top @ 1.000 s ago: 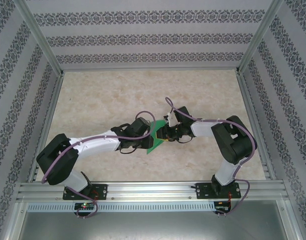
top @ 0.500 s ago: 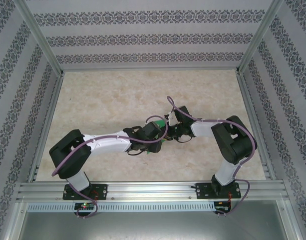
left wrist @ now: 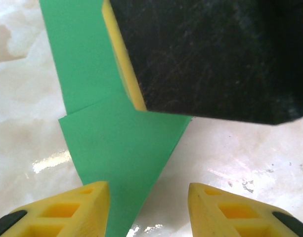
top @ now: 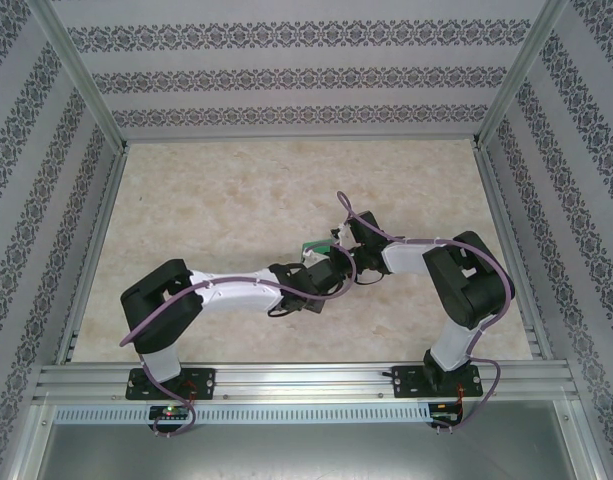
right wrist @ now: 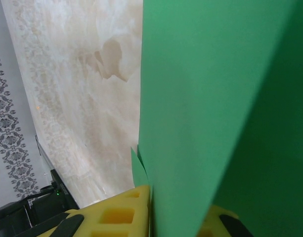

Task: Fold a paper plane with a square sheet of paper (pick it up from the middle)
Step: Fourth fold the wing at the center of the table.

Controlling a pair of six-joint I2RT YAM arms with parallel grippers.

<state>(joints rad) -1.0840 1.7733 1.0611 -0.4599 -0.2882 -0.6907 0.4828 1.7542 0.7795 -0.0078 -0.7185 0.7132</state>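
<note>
The green sheet of paper (left wrist: 116, 148) is folded into a narrow pointed shape with layered creases. My right gripper (right wrist: 178, 217) is shut on it, its yellow fingers (right wrist: 116, 217) clamping the layers (right wrist: 215, 98) on edge. In the left wrist view that gripper's black housing (left wrist: 215, 59) presses on the paper from above. My left gripper (left wrist: 149, 207) is open, and the paper's point runs down between its fingers beside the left one (left wrist: 77, 207), unclamped. From above, both grippers meet at mid-table and a small green corner (top: 312, 248) shows behind the left wrist (top: 321, 275).
The marbled tabletop (top: 236, 190) stretches free to the back and sides. Patterned walls and aluminium posts (top: 86, 80) enclose it. The right arm's elbow (top: 466, 280) sits to the right, and the front rail (top: 306, 380) carries both bases.
My left arm has reached to the right over the paper, hiding most of it from above, and its jaws have opened. The right gripper has closed on the paper.
</note>
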